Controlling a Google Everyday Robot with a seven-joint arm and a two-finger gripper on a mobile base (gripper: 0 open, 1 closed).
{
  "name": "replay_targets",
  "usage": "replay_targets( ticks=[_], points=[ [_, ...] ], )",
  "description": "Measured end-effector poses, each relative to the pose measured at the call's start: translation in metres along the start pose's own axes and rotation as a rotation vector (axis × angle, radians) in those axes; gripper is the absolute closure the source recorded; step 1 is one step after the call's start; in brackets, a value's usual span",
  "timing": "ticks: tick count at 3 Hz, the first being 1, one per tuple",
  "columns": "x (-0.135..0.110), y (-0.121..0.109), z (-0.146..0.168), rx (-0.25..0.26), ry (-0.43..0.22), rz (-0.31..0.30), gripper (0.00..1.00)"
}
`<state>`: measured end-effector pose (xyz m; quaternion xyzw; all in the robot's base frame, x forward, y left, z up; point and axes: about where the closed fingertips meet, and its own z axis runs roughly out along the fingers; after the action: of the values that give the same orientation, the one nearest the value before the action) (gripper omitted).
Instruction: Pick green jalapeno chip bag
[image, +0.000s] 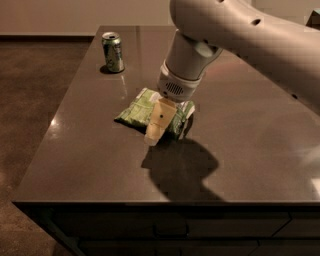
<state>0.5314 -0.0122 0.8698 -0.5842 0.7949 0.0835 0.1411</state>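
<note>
The gripper (155, 131), standing low over the bag's (136, 111) middle, is covering that part of it. The arm (240, 35) is running out past the top and right edges. The table's (90, 150) right side is being cut off. The can's (113, 51) print is showing too small to read.

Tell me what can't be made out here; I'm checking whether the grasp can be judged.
Camera view: the hand, low over the green jalapeno chip bag, covers part of the bag; contact unclear.
Bag print and can label: too small to read.
Far right of the table: hidden by the arm, cut by the frame edge.
</note>
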Motion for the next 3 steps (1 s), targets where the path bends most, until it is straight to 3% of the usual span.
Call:
replay_targets(
  ticks=[1, 3],
  points=[
    [-0.002, -0.012, 0.009, 0.038, -0.02, 0.048, 0.0],
    [0.011, -0.031, 0.003, 0.087, -0.03, 0.094, 0.45]
  ],
)
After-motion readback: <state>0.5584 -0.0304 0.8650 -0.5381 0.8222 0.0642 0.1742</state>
